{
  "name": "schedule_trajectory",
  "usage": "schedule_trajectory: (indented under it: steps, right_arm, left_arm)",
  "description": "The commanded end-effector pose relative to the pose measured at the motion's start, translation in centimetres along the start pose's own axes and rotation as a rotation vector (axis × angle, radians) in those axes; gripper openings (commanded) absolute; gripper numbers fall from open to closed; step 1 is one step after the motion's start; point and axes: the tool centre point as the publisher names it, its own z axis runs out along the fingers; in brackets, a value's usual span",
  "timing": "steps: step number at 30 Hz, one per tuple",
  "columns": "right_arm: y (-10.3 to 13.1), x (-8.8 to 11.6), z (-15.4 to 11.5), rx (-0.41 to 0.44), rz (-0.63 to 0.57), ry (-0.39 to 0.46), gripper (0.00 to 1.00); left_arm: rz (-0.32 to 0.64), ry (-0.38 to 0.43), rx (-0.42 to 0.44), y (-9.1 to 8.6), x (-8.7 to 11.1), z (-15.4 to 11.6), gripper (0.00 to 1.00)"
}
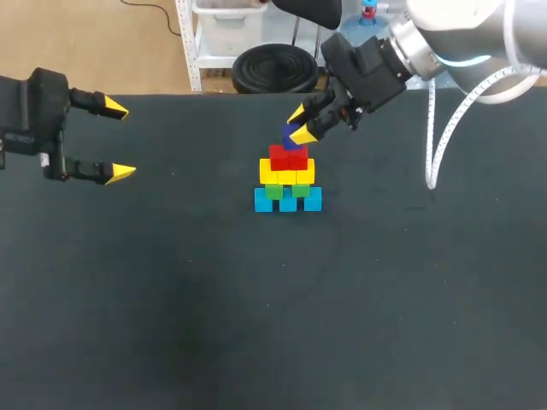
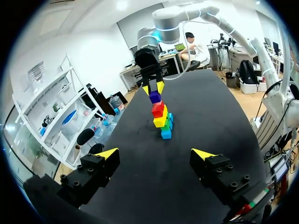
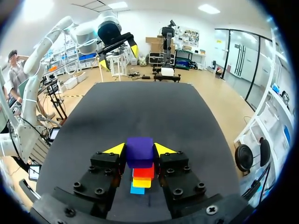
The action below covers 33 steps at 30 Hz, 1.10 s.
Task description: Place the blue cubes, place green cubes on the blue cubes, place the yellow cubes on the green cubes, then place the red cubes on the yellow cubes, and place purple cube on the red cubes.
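A stepped stack stands mid-table: blue cubes [image 1: 288,202] at the bottom, green cubes [image 1: 286,190] on them, yellow cubes [image 1: 287,172] above, red cubes [image 1: 288,157] on top. My right gripper [image 1: 298,124] is shut on the purple cube [image 1: 290,134], right above the red cubes; in the right wrist view the purple cube [image 3: 139,151] sits between the fingers over the red cubes [image 3: 144,171]. My left gripper [image 1: 116,140] hangs open at the far left, away from the stack [image 2: 161,117], with nothing between its fingers.
The black table [image 1: 273,316] carries only the stack. My right arm comes in from the back right, with a white cable [image 1: 434,145] hanging beside it. The table's back edge lies just behind the right gripper.
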Motion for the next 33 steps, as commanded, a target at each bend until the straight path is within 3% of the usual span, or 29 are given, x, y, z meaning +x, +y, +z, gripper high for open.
schedule_trajectory:
  steps: [1,33]
  right_arm:
    - [-0.17,0.0,0.24,-0.001,0.003,0.001,0.0]
    - [-0.12,0.44,1.06,0.006,0.034,-0.019,0.0]
  left_arm:
    - [0.004,-0.009,-0.005,-0.08,0.21,0.02,1.0]
    - [0.004,-0.009,-0.005,-0.08,0.21,0.02,1.0]
